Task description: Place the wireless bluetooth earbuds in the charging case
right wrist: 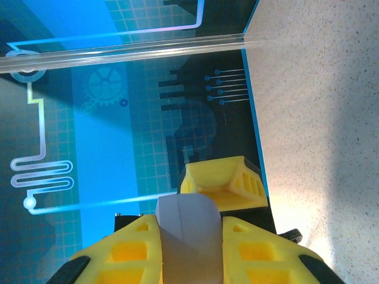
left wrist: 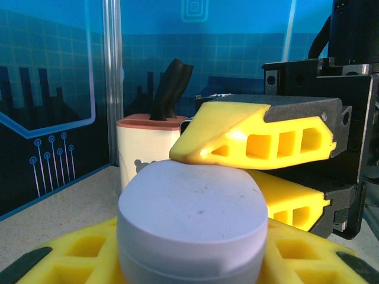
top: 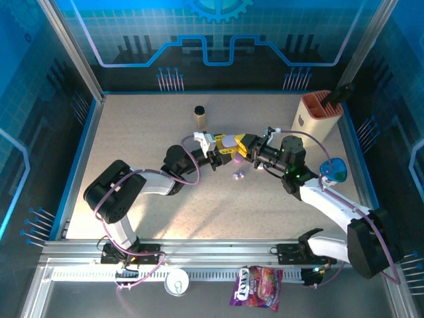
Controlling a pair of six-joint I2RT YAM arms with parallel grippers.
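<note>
Earbuds: tiny purple buds (top: pixel 238 175) are picked out from above, lying loose on the table (top: pixel 132 199), just nearer the arm bases than the point where the two grippers meet.
Charging case: a pale lilac pebble (left wrist: pixel 189 219) is held up off the table at mid-table, caught between both grippers.
Right gripper: it (right wrist: pixel 190 228) is clamped on the charging case. In its own wrist view the yellow fingers (right wrist: pixel 118 251) are pressed against both flanks.
Left gripper: it (top: pixel 217 149) is closed on the charging case from the opposite side. In the left wrist view the case is nested between the yellow pads (left wrist: pixel 77 260), and no gap is seen.
Left wrist extra: one finger of the right gripper (left wrist: pixel 260 142) is shown lying across the top of the case, with the other lower and behind.
Right wrist extra: a single left finger (right wrist: pixel 220 183) is seen beyond the far end of the case.
Top view extras: a cream-and-peach holder (top: pixel 320 112) is seen at the far right, and a small dark-capped jar (top: pixel 199 116) far of centre. A blue object (top: pixel 333 170) is seen by the right arm. A candy bag (top: pixel 257 287) and a round white puck (top: pixel 177 283) are seen by the near rail.
</note>
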